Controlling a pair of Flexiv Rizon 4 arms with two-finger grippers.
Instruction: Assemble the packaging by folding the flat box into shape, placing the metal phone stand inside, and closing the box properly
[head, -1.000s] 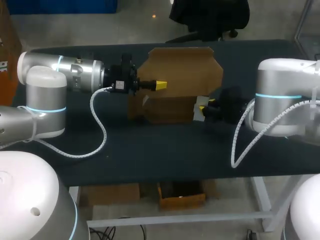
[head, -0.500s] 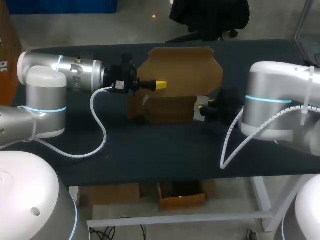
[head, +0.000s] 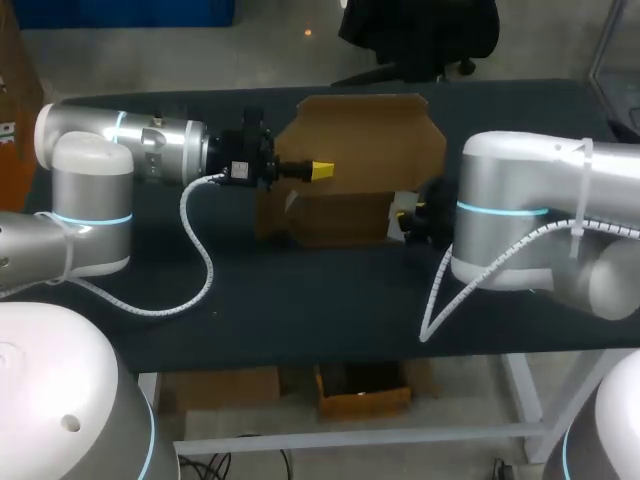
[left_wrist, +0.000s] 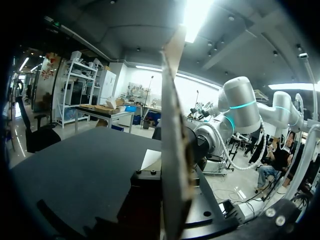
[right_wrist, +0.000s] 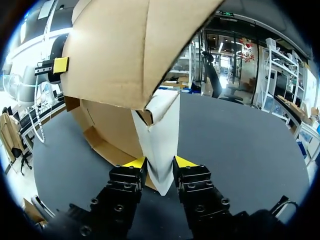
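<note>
— Hazards?
— Tearing, mostly. Right gripper (right_wrist: 160, 162) was part open around the white flap (right_wrist: 159, 125). Left gripper (head: 321, 170) looked clamped on the upright panel (left_wrist: 175, 150). A pull by either arm could have ripped or creased the box (head: 345, 215), or slipped the flap free.
— Box where?
— Half-formed, mid-surface (head: 300, 300), between the arms. Stand not in view.
— Room?
— Far edge lay just behind the raised panel, so little margin there. Open room lay toward the near edge. Right arm bulked close beside the box; crowding seemed likely.
</note>
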